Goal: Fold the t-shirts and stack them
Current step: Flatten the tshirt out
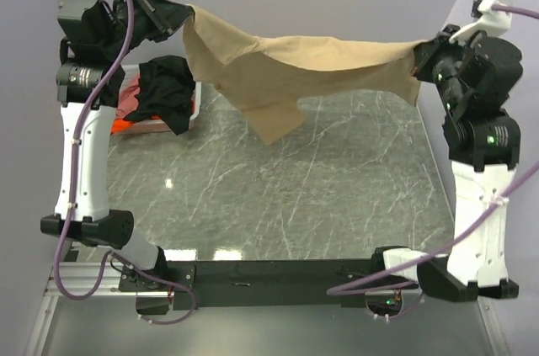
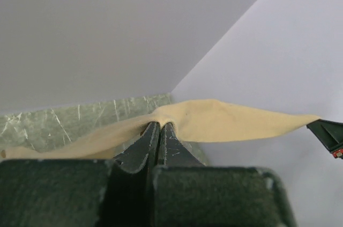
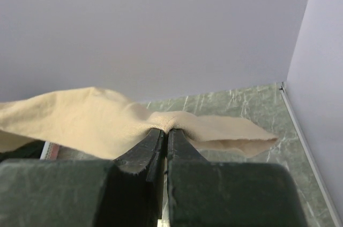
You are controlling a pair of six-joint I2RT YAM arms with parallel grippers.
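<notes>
The tan t-shirt (image 1: 278, 70) hangs stretched in the air between both arms above the far part of the table, its lower part drooping to a point. My left gripper (image 1: 187, 15) is shut on its left corner, the cloth (image 2: 214, 119) pinched between the closed jaws (image 2: 159, 125). My right gripper (image 1: 418, 60) is shut on its right corner, the cloth (image 3: 96, 117) bunched at the fingertips (image 3: 166, 130). A black t-shirt (image 1: 168, 91) lies bundled in the basket at the far left, with pink-red (image 1: 130, 103) and orange cloth (image 1: 126, 124) under it.
The white lattice basket (image 1: 195, 116) stands at the far left of the green marble table (image 1: 278, 196). Lilac walls close in the back and right sides. The right gripper's tip shows at the right edge of the left wrist view (image 2: 328, 133).
</notes>
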